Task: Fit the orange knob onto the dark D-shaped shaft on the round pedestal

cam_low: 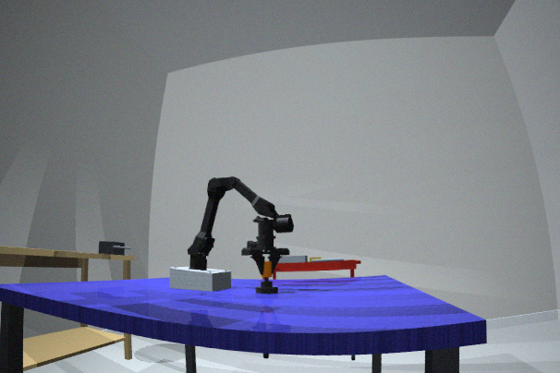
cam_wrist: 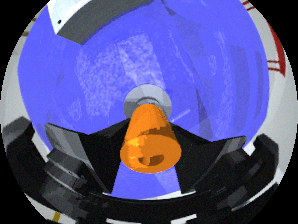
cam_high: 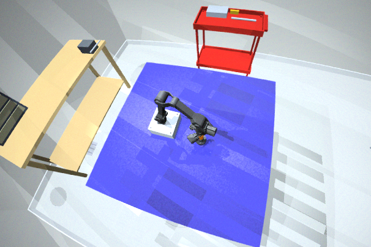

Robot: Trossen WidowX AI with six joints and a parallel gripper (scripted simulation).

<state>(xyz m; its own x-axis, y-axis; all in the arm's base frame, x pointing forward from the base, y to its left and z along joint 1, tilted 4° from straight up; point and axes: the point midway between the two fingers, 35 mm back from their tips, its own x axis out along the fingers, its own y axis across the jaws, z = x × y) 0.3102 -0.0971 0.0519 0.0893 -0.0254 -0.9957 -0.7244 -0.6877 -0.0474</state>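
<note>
Gripping the orange knob [cam_low: 267, 268], your gripper [cam_low: 264, 267] hangs point-down over the round pedestal [cam_low: 266, 289] on the blue table [cam_low: 333, 318].

You can see in the wrist view that the knob [cam_wrist: 149, 139] sits clamped between the dark fingers, directly above the pedestal [cam_wrist: 148, 99]; whether it has reached the shaft you cannot tell. Your arm stands on a white base block [cam_high: 165, 125] near the table's middle. Around you are plain grey walls, a red cart [cam_high: 230, 40] beyond the far edge, and a wooden bench [cam_high: 53, 104] to one side.
</note>
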